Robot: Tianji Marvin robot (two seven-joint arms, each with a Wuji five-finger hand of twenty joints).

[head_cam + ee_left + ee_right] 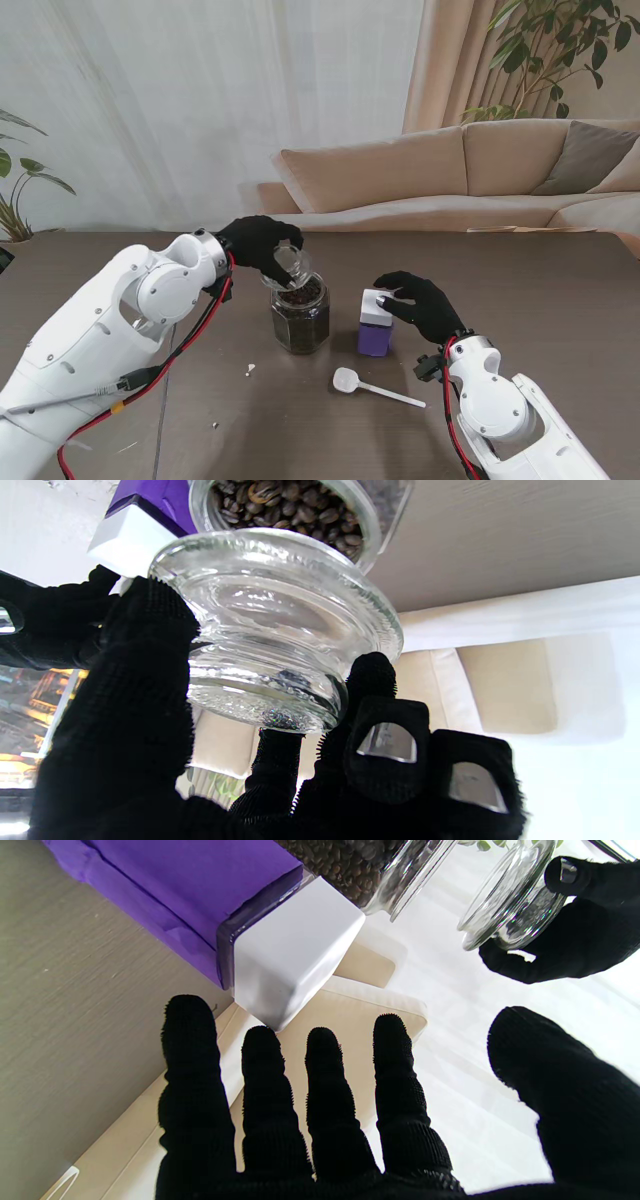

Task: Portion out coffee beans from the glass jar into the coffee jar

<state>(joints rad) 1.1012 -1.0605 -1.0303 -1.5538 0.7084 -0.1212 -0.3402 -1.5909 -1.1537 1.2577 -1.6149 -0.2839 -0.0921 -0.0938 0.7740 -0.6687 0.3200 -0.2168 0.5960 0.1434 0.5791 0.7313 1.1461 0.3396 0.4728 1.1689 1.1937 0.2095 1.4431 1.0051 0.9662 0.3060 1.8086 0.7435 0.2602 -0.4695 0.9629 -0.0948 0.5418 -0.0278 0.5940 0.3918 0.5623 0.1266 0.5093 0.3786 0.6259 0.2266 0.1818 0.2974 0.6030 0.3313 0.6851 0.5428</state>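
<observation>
Above the open glass jar (300,318) of beans at the table's middle, my left hand (258,245) gripped its glass lid (287,264); my right hand (420,303) hovered spread, holding nothing, over the white-capped purple coffee jar (377,322) beside it.

**Lid lifted off the bean jar**

The left hand (262,246) holds the glass lid (288,263) tilted just over the open glass jar (299,315) of beans. The right hand (420,303) hovers spread-fingered over the purple coffee jar (377,323). A white scoop (372,387) lies on the bench (560,300).
</observation>
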